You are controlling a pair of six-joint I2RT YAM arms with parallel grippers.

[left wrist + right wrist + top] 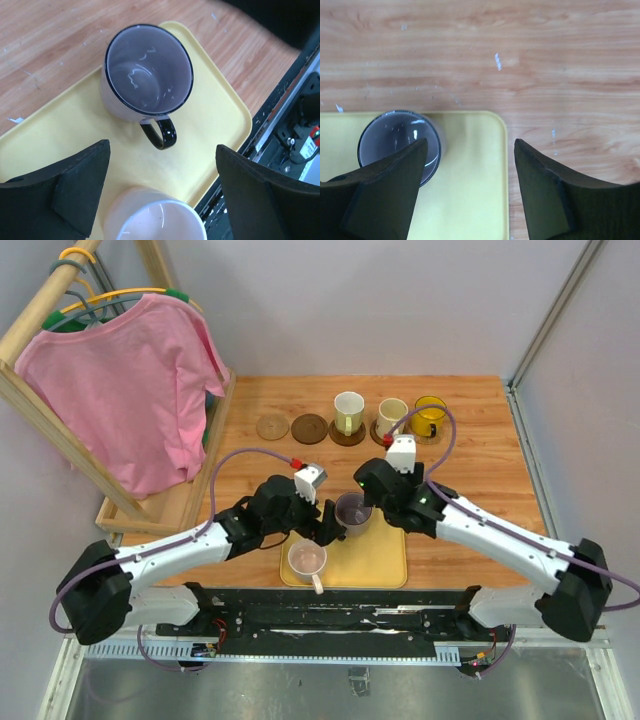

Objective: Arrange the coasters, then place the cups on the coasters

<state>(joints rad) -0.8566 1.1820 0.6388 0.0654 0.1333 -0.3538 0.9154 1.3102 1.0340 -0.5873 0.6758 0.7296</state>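
Gaping, empty: left gripper [162,155]; right gripper [470,145]

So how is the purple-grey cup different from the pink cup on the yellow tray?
The purple-grey cup has a black rim and a black handle; the pink cup is pale all over. The purple-grey cup stands at the far edge of the yellow tray, the pink cup by its near left corner. Both stand upright and empty on it.
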